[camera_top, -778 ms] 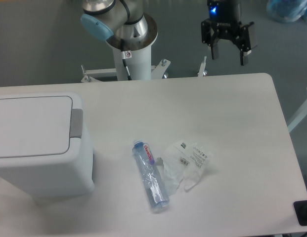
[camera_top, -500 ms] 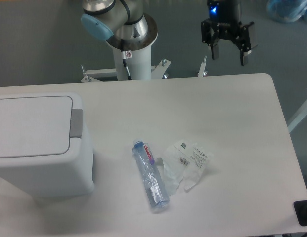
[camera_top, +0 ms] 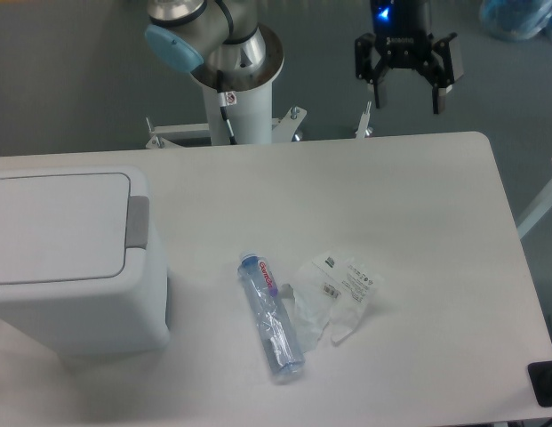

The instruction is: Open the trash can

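The trash can [camera_top: 71, 258] is a large white boxy bin at the left edge of the table. Its flat white lid [camera_top: 58, 227] is down. A grey button tab [camera_top: 138, 222] sits on the lid's right side. My gripper [camera_top: 407, 100] hangs open and empty high beyond the table's far edge, far to the right of the bin. Its two black fingers [camera_top: 438, 98] point down, spread wide.
A clear plastic bottle [camera_top: 271, 316] with a blue cap lies mid-table. Crumpled clear plastic wrapping [camera_top: 338, 294] lies right beside it. The arm's white base column [camera_top: 240, 89] stands behind the table's far edge. A black object [camera_top: 547, 384] sits at the lower right corner.
The gripper has shifted slightly left and up. Its fingers stay open. The bin, bottle and wrapping have not moved.
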